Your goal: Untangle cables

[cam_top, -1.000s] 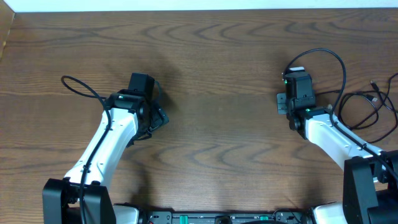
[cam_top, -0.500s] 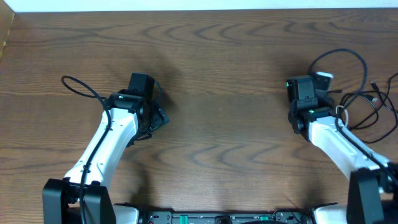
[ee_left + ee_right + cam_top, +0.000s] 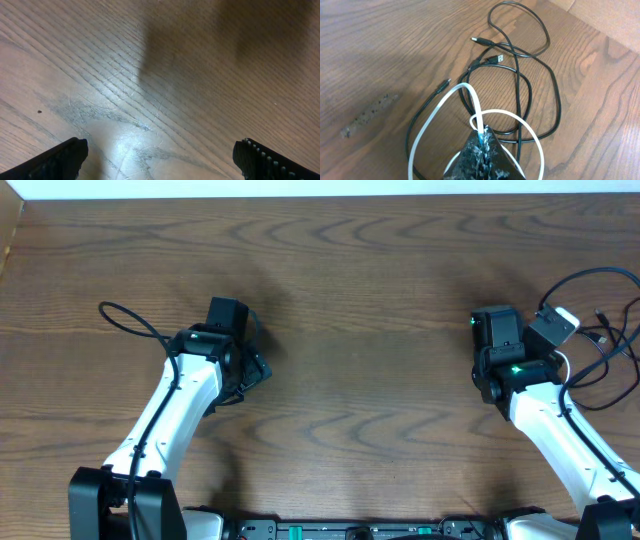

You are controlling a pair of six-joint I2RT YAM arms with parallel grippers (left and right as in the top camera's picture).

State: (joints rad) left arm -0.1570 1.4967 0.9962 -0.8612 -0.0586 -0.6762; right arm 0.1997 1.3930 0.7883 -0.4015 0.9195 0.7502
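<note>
**Item:** cable pair, right end of the counter [image 3: 350, 300].

**Location:** The black cable [image 3: 558, 102] lies in several loose overlapping loops in the upper right of the right wrist view, its plug ends towards the top centre. The white cable [image 3: 422, 125] arcs across the lower centre, and its loops cross the black strands.

**Right gripper** [image 3: 481, 137]: pressed together, pinching the white cable at the loop's middle.

**Left gripper** [image 3: 160, 147]: spread wide over bare wood, well apart from both cables.

**Progress:** Early, as judged. White is in hand, but the two cords overlap at several crossings and no separation is visible. Drawing white clear of black and laying each apart remains.

**Room:** Broad bare counter at frame centre, between the arms. The heap sits near the overhead view's right border, and a counter edge shows at the upper right of the wrist view.
</note>
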